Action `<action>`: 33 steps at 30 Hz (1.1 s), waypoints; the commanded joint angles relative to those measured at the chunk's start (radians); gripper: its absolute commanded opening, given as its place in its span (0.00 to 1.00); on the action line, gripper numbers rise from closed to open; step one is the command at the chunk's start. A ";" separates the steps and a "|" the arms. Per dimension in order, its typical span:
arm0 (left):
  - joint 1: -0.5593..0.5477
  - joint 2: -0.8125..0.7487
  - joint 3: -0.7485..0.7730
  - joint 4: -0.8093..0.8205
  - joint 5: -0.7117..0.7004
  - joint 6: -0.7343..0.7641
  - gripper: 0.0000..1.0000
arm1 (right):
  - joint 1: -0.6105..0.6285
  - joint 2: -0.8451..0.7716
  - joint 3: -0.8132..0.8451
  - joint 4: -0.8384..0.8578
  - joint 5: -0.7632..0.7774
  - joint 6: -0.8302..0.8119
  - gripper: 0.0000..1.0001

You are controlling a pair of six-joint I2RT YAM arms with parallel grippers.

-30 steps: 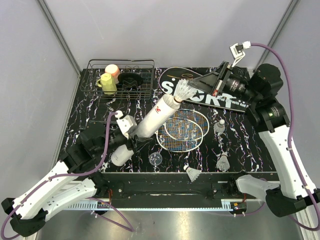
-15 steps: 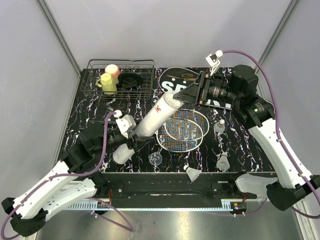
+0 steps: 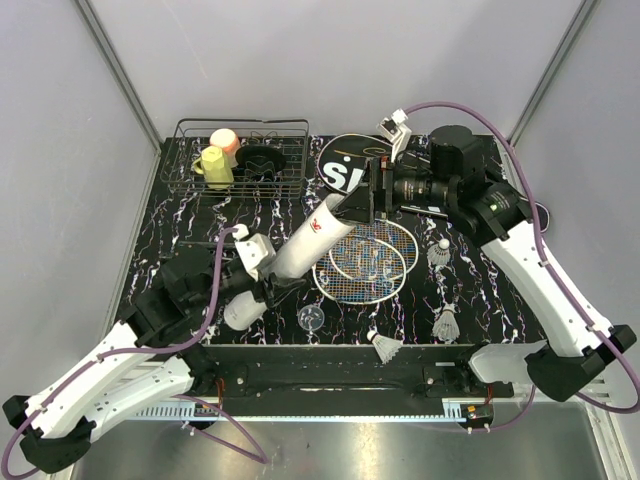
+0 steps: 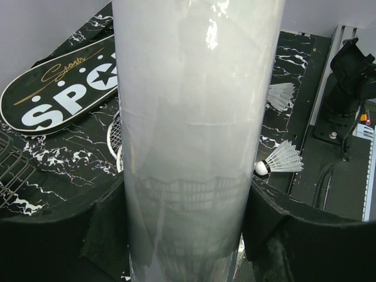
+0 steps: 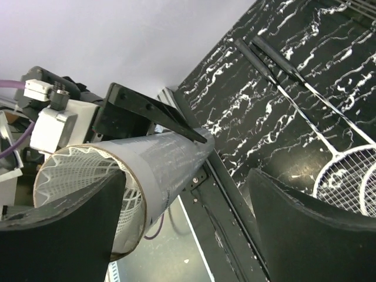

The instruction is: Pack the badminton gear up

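Right wrist: my right gripper (image 5: 187, 175) spread at tube (image 5: 158, 158) mouth, left gripper (image 4: 185, 220) pinching tube; bumping rim could spill shuttlecock (image 5: 76, 170).

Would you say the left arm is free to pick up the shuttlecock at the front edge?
Probably not yet: the left tool is shut on the tube, holding it tilted. The shuttlecock lies unobstructed, but the tool has no free grip.
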 commanded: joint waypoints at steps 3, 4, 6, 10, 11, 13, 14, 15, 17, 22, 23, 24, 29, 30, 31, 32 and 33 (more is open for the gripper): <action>0.001 -0.034 0.017 0.149 -0.055 0.012 0.19 | 0.023 -0.076 0.040 -0.078 0.182 -0.090 1.00; 0.001 -0.040 0.012 0.149 -0.105 0.004 0.19 | 0.018 -0.109 0.028 -0.056 0.238 -0.078 1.00; 0.001 -0.054 -0.003 0.151 -0.174 -0.002 0.19 | 0.014 -0.196 -0.029 0.037 0.321 -0.040 0.99; 0.001 -0.067 -0.014 0.132 -0.378 -0.001 0.19 | 0.014 -0.258 -0.084 0.101 0.418 0.023 1.00; 0.001 -0.074 -0.015 0.128 -0.417 -0.002 0.19 | 0.014 -0.272 -0.107 0.084 0.473 0.046 1.00; 0.001 -0.086 -0.015 0.122 -0.524 -0.001 0.19 | 0.014 -0.308 -0.132 0.049 0.677 0.057 1.00; 0.001 -0.102 -0.014 0.120 -0.567 -0.002 0.19 | 0.014 -0.325 -0.158 -0.009 0.823 0.074 1.00; 0.001 -0.109 -0.011 0.117 -0.657 -0.008 0.19 | 0.012 -0.330 -0.170 -0.051 0.882 0.095 1.00; 0.001 -0.129 0.000 0.102 -0.736 -0.008 0.20 | 0.014 -0.329 -0.228 -0.161 0.964 0.146 0.98; 0.001 -0.163 0.012 0.100 -0.865 0.004 0.20 | 0.015 -0.332 -0.428 -0.313 0.830 0.371 0.94; 0.001 -0.169 0.011 0.105 -0.866 0.005 0.21 | 0.015 -0.333 -0.512 -0.321 0.735 0.399 0.95; 0.001 -0.171 0.012 0.106 -0.865 0.007 0.21 | 0.015 -0.335 -0.557 -0.324 0.688 0.414 0.94; 0.001 -0.154 0.001 0.132 -0.851 0.008 0.21 | 0.032 -0.399 -0.787 -0.412 0.391 0.431 0.91; 0.001 -0.151 0.001 0.132 -0.841 0.007 0.21 | 0.032 -0.426 -0.804 -0.428 0.374 0.431 0.91; 0.001 -0.140 -0.002 0.138 -0.833 0.004 0.21 | 0.032 -0.457 -0.822 -0.444 0.351 0.440 0.91; 0.001 -0.137 -0.005 0.142 -0.825 0.002 0.21 | 0.032 -0.509 -0.863 -0.444 0.294 0.457 0.91; 0.001 -0.133 -0.005 0.145 -0.816 -0.002 0.21 | 0.032 -0.534 -0.894 -0.436 0.250 0.480 0.91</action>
